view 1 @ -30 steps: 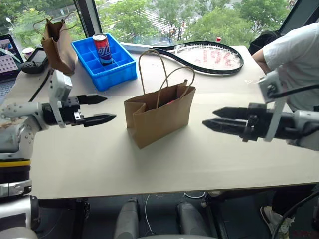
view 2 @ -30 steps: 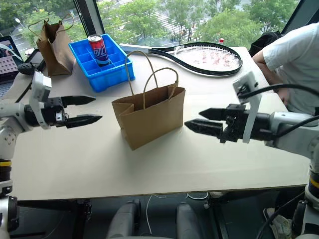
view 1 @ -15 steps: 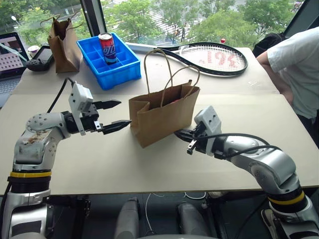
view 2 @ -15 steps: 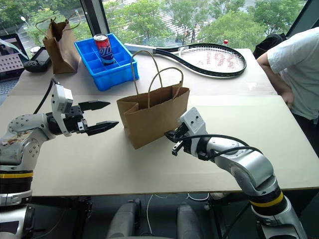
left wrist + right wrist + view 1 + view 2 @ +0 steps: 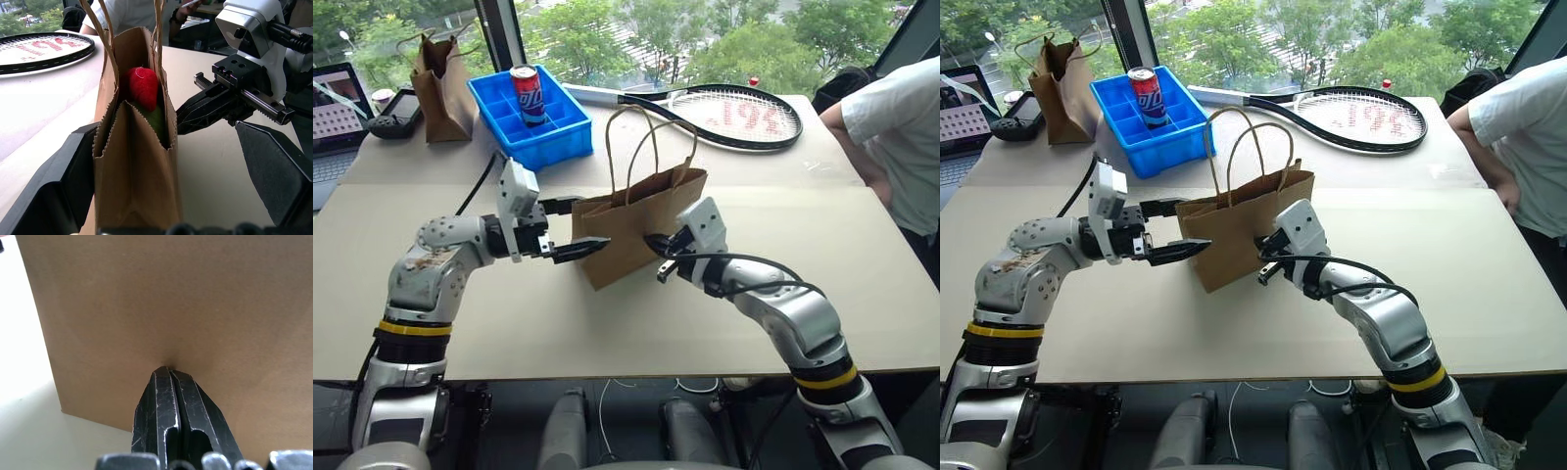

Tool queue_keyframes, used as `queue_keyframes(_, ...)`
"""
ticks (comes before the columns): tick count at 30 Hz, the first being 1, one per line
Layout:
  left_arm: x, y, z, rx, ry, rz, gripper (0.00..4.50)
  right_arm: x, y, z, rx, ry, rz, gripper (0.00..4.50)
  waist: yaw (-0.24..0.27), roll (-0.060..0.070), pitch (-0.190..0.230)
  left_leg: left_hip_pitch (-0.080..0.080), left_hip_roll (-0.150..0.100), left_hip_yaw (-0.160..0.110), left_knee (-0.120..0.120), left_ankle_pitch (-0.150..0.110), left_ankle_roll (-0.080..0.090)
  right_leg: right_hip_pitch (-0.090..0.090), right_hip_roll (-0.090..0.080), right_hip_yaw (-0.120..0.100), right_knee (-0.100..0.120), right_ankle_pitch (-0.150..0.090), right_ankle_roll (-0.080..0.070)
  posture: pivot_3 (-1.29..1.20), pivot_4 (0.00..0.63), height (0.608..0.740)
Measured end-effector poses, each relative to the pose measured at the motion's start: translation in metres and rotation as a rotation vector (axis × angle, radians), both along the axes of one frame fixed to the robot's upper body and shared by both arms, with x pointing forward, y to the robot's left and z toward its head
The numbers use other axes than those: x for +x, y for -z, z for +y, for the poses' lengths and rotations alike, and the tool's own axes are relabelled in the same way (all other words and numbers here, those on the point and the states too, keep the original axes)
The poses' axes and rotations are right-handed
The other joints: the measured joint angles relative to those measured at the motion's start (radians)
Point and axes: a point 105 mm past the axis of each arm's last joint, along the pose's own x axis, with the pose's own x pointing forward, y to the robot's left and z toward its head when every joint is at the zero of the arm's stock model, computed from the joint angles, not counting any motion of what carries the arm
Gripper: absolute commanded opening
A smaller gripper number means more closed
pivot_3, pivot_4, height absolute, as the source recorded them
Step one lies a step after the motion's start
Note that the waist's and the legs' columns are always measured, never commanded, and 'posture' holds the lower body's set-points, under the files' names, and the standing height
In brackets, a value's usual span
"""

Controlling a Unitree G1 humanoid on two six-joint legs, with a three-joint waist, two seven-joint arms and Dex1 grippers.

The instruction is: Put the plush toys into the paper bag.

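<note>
Tabletop (image 5: 862,245) — racket (image 5: 724,113), blue tray (image 5: 533,132), can (image 5: 526,93)

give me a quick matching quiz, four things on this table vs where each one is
Things:
1. red plush toy
2. soda can
3. right hand
4. left hand

Places or states:
A. standing in the blue tray
B. open, fingers either side of the bag's narrow end
C. inside the wide paper bag
D. shut, tips pressed against the bag's broad side

Pairs: 1-C, 2-A, 3-D, 4-B
</note>
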Motion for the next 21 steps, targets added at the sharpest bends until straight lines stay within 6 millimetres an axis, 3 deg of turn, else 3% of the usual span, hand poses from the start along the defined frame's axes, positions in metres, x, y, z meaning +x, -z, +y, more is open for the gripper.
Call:
queue_keyframes(3, 0.0, 0.007, -0.006, 0.02, 0.006, 0.013, 3.78, 0.0, 0.0, 0.004, 0.009, -0.004, -0.002, 0.0, 0.0, 0.0, 0.0, 0.0, 0.0, 0.0, 0.0, 0.0, 0.0, 0.0, 0.0, 0.0, 0.0, 0.0, 0.0, 0.0, 0.15, 0.739)
queue_keyframes(8, 0.01, 0.017, -0.001, 0.063, -0.06, 0.01, 1.92, -0.003, 0.005, 0.004, 0.013, -0.003, 0.009, 0.0, 0.0, 0.0, 0.0, 0.0, 0.0, 0.0, 0.0, 0.0, 0.0, 0.0, 0.0, 0.0, 0.0, 0.0, 0.0, 0.0, 0.15, 0.739)
queue_keyframes(9, 0.012, 0.019, -0.001, 0.061, -0.072, 0.014, 1.76, -0.004, 0.006, 0.003, 0.015, 0.0, 0.013, 0.0, 0.0, 0.0, 0.0, 0.0, 0.0, 0.0, 0.0, 0.0, 0.0, 0.0, 0.0, 0.0, 0.0, 0.0, 0.0, 0.0, 0.15, 0.739)
queue_keyframes(12, 0.018, 0.021, -0.002, 0.055, -0.083, 0.015, 0.51, -0.007, 0.004, -0.003, 0.019, 0.007, 0.019, 0.0, 0.003, 0.0, 0.0, 0.0, 0.0, 0.0, 0.0, 0.0, 0.0, 0.0, 0.0, 0.0, 0.0, 0.0, 0.0, 0.0, 0.15, 0.739)
queue_keyframes(14, 0.021, 0.019, -0.003, 0.054, -0.077, 0.004, 0.02, -0.012, 0.0, -0.016, 0.024, 0.013, 0.026, 0.0, 0.008, 0.0, 0.0, 0.0, 0.0, 0.0, 0.0, 0.0, 0.0, 0.001, 0.0, 0.0, 0.0, 0.0, 0.0, 0.0, 0.15, 0.739)
queue_keyframes(18, 0.024, 0.013, -0.008, 0.055, -0.02, -0.005, 0.02, -0.023, -0.002, -0.054, 0.002, 0.054, 0.07, 0.0, 0.012, 0.0, 0.0, 0.0, 0.0, 0.0, 0.0, 0.0, 0.0, 0.001, 0.0, 0.0, -0.001, 0.0, 0.0, 0.0, 0.15, 0.739)
queue_keyframes(21, 0.022, 0.006, -0.016, 0.07, 0.084, -0.005, 0.02, -0.052, 0.007, -0.085, -0.074, 0.031, 0.156, 0.0, 0.02, 0.0, 0.0, 0.0, 0.0, 0.0, -0.001, 0.0, 0.0, 0.001, 0.0, 0.0, 0.0, -0.002, 0.001, 0.0, 0.15, 0.739)
